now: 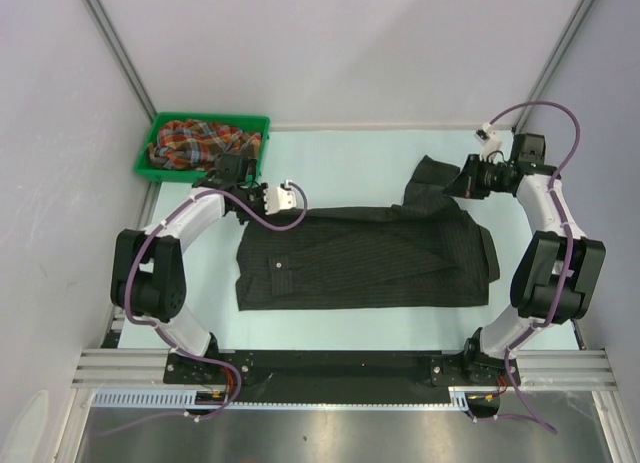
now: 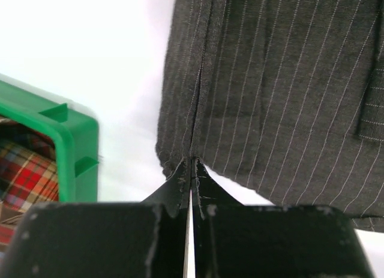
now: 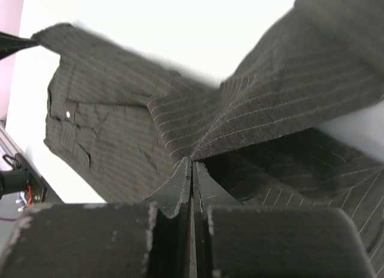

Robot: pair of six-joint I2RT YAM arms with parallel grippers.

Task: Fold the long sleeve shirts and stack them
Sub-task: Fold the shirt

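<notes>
Black woven cloth with fine pale pinstripes, the black shirt (image 1: 365, 258), is spread in a rough, soft-edged rectangle across the middle of the pale table (image 1: 340, 153). Its fold is judged only partly made. Its far left corner is pinched between the pressed-together jaws of the left gripper (image 2: 191, 164), and a ridge of fabric at its far right end is nipped by the right gripper (image 3: 192, 161), a loose flap trailing beyond. The plaid shirt (image 1: 195, 143) is seen crumpled in the rigid green bin (image 1: 215, 117) at the far left, so its folding and the stacking are judged not yet begun.
</notes>
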